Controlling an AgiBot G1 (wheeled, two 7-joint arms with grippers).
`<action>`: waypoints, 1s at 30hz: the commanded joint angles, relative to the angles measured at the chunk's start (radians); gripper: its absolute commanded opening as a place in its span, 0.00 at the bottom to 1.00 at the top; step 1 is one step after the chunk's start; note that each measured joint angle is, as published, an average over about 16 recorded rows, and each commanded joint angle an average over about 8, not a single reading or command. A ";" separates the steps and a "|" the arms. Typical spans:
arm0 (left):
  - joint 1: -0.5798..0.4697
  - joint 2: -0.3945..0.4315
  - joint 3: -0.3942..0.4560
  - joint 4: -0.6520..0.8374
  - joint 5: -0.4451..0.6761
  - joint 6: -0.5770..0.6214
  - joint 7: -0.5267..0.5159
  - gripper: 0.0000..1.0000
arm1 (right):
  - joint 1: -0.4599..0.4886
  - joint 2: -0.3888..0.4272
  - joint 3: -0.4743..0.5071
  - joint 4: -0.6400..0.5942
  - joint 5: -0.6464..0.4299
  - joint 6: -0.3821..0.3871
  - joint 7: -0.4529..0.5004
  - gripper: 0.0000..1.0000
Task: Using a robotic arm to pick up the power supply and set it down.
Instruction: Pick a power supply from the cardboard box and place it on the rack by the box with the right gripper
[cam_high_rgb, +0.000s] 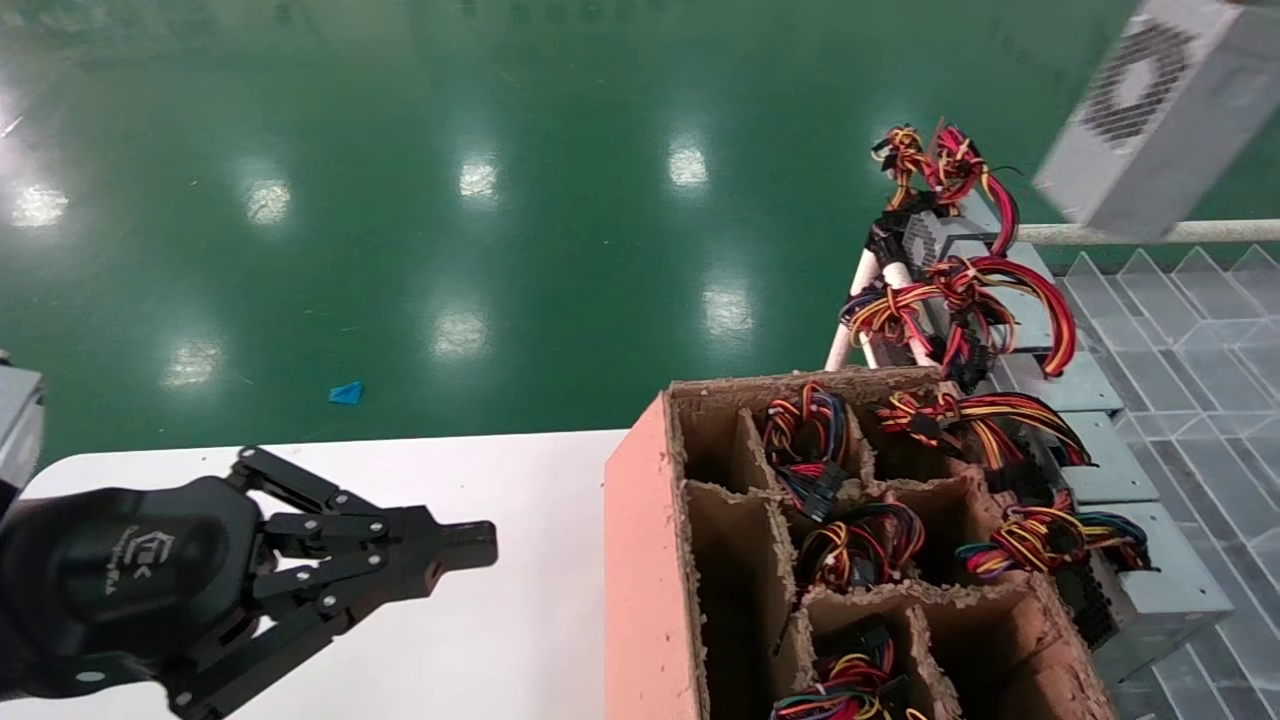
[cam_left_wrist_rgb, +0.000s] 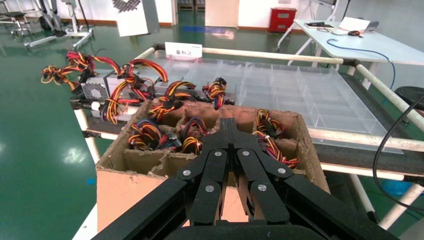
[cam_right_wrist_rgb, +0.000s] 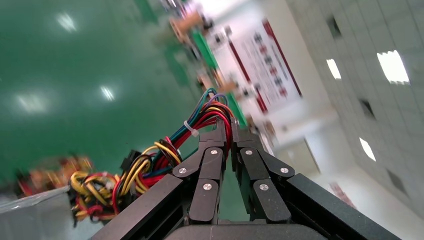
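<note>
Although the left gripper (cam_high_rgb: 470, 548) sits idle low over the white table (cam_high_rgb: 480, 640), its fingers drawn together on nothing and pointing toward the cardboard box (cam_high_rgb: 650, 560), the real work is happening high up at the far right, where the power supply (cam_high_rgb: 1150, 110) hangs in the air above the white rail (cam_high_rgb: 1180, 232), tilted, with its round vent face turned toward me. From the right wrist view, the right gripper (cam_right_wrist_rgb: 231, 131) has its fingers pinched on the tied bundle of wires (cam_right_wrist_rgb: 200, 127), so the unit looks to be carried by its cables and not by its casing, which would explain why the box swings out at an angle. I judge this to be the carry stage: lifted clear, not yet set down. Below it, other grey units (cam_high_rgb: 1150, 590) lie in a row beside the clear divided tray (cam_high_rgb: 1200, 330), their long red and yellow cables looping over them, and more wire bundles fill the cardboard box's compartments. Setting it down calls for care, since a load hung by its wires may sway.
</note>
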 joint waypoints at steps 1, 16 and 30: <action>0.000 0.000 0.000 0.000 0.000 0.000 0.000 0.00 | 0.013 0.029 -0.005 -0.001 -0.034 0.016 0.011 0.00; 0.000 0.000 0.000 0.000 0.000 0.000 0.000 0.00 | 0.018 0.021 -0.035 -0.367 -0.101 0.037 -0.090 0.00; 0.000 0.000 0.000 0.000 0.000 0.000 0.000 0.00 | 0.037 -0.127 -0.024 -0.651 -0.086 0.188 -0.250 0.00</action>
